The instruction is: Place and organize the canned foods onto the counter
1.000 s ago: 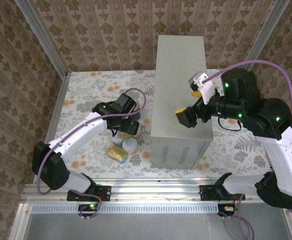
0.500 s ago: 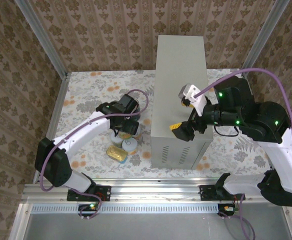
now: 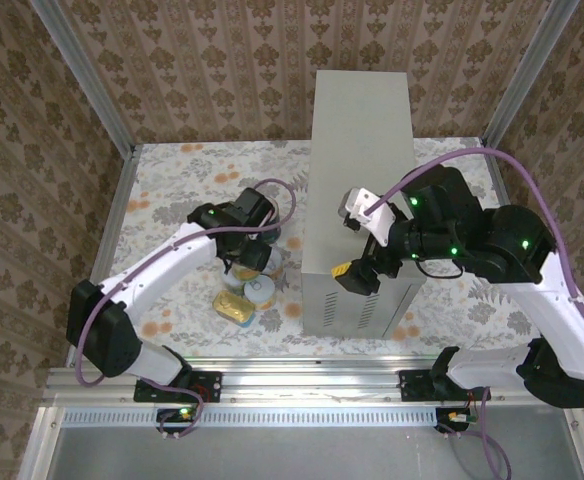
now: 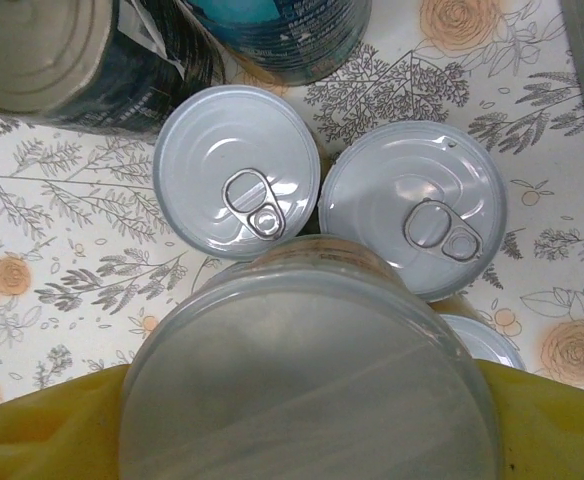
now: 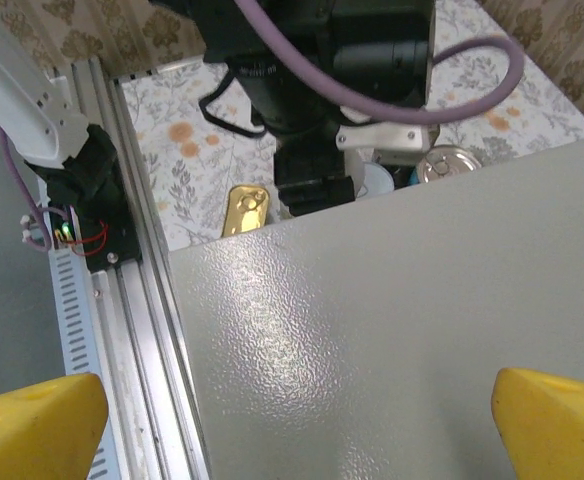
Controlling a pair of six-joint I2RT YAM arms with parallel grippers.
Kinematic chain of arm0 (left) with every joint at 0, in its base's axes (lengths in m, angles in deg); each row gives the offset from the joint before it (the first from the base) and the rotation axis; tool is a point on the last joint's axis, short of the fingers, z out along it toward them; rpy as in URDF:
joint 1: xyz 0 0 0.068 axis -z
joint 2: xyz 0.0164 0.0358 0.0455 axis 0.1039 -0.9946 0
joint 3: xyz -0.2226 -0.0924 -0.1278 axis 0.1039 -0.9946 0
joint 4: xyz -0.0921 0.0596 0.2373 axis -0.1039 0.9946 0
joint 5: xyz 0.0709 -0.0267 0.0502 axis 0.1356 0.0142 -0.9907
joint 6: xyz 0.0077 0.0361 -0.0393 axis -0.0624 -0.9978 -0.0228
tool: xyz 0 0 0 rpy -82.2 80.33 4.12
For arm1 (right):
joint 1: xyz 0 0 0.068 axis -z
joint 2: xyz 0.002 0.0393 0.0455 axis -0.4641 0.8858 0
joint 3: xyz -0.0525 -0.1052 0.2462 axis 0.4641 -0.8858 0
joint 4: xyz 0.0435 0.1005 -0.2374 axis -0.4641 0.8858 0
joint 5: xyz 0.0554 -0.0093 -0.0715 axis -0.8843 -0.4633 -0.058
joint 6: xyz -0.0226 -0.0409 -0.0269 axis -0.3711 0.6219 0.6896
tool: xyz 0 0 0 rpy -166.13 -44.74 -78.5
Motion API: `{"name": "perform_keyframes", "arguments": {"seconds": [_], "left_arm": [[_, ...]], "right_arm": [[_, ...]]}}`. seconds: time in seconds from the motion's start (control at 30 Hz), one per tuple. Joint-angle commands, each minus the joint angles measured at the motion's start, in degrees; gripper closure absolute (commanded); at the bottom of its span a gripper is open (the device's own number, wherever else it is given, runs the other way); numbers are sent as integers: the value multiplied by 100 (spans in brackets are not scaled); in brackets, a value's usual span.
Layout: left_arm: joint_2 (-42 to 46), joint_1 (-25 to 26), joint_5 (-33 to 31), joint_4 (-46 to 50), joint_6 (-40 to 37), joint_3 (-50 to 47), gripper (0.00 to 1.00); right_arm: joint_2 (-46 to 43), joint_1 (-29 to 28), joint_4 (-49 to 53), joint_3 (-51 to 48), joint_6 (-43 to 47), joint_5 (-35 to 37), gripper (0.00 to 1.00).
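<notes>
Left jaws press both sides of a white-lidded can (image 4: 307, 385); right jaws gape wide above the bench (image 5: 422, 330).

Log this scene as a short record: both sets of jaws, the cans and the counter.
left jaws: either side of a plain-topped can, grip unclear
right jaws: open, empty, above the counter at its near edge
pull-tab cans: three upright, close together on the floral floor
blue-labelled cans: two, just beyond them
flat gold tin: on the floor, nearest the arm bases
</notes>
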Motion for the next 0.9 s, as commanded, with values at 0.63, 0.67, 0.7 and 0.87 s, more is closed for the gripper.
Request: {"name": "perform_keyframes", "arguments": {"seconds": [0.63,0.67,0.7,0.87], "left_arm": [[1276,26,1446,1150,-1537,2909,100],[1269,22,1557,1217,-1581,3043,100],[1275,34,1705,1268,-1626,3184,100],[1293,35,2542,1400,-1848,3714,100]], "right_arm": [[-546,-414,-1768,-1000,94,-506,0],[-521,-467,-1869,-1022,73,-485,0],[-482,-536,-2003,-1052,62,-450,0],[-237,-925,-2621,-1151,88,206,0]]}}
